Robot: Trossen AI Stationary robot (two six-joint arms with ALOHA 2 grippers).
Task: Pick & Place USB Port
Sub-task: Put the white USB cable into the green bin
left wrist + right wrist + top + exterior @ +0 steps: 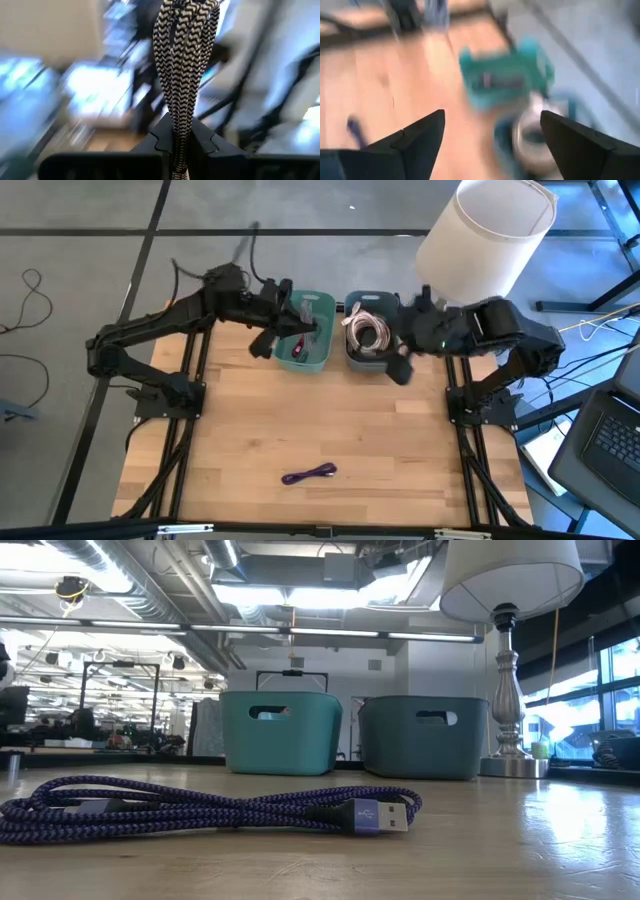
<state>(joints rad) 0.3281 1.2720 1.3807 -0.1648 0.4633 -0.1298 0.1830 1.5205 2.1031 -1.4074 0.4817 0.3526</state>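
Observation:
My left gripper (290,330) hovers over the teal bin (320,365) and is shut on a black-and-white braided cable (182,60). My right gripper (400,365) is open at the right edge of the grey bin (362,364), which holds a heap of coiled cables (368,332). In the right wrist view its fingers (492,130) stand wide apart with nothing between them. A purple braided USB cable (308,473) lies coiled on the wood near the table's near edge, and its plug (380,815) rests on the table. My left gripper pinches a bundle of several strands of the black-and-white cable (179,125) between its two fingers (162,132). The strands run lengthwise between the fingers and out past their free ends. The far end of the cable is out of the picture.
Teal bin (278,730) and grey bin (424,735) stand side by side at the table's far edge. A lamp with a white shade (485,235) stands at the far right corner, close to the right arm. Bare wood lies between the bins and the purple cable (200,808).

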